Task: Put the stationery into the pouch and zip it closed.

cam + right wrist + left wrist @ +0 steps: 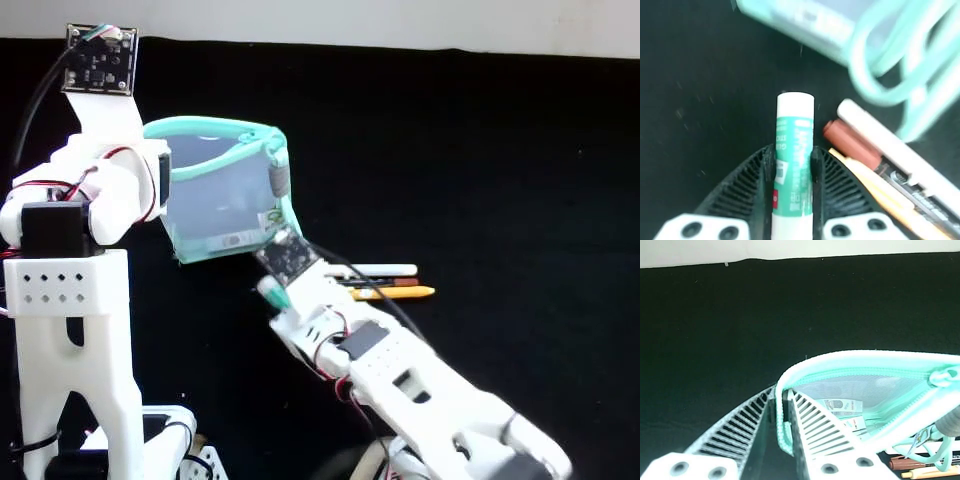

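The mint-green mesh pouch [222, 195] hangs lifted above the black table with its mouth unzipped. My left gripper [782, 396] is shut on the pouch rim [840, 360] at one end; the zipper pull [946, 376] sits at the other end. A white labelled item [841, 406] lies inside. My right gripper [793, 156] is shut on a white and teal glue stick [795, 145], held low just below the pouch [805, 20] and beside the pens. A white pen [385, 269], a brown pen [388, 282] and a yellow pen [402, 293] lie together on the table.
The pouch's mint loop strap [890, 65] dangles over the pens' ends. The left arm's white tower [70, 330] stands at the table's left front. Bare black tabletop [500, 150] stretches to the right and behind the pouch.
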You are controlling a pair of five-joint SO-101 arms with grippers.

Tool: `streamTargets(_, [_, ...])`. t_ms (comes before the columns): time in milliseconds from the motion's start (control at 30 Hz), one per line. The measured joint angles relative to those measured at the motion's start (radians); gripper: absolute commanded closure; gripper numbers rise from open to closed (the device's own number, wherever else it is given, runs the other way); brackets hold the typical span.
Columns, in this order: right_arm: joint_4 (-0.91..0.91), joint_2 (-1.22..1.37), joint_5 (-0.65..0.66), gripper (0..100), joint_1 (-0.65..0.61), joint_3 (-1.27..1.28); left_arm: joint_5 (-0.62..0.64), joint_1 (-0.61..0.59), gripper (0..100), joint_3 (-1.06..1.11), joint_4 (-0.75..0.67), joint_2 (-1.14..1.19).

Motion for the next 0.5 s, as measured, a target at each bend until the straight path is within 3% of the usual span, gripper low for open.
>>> streamTargets(333, [0.417,-0.361,-0.008,99.3,0.000,-0.276,0.000,0.000,99,0.000,0.000,0.002])
streamTargets(500, [0.562,-0.422,-0.008,99.3,0.000,-0.459,0.000,0.000,99,-0.002,0.000,0.002])
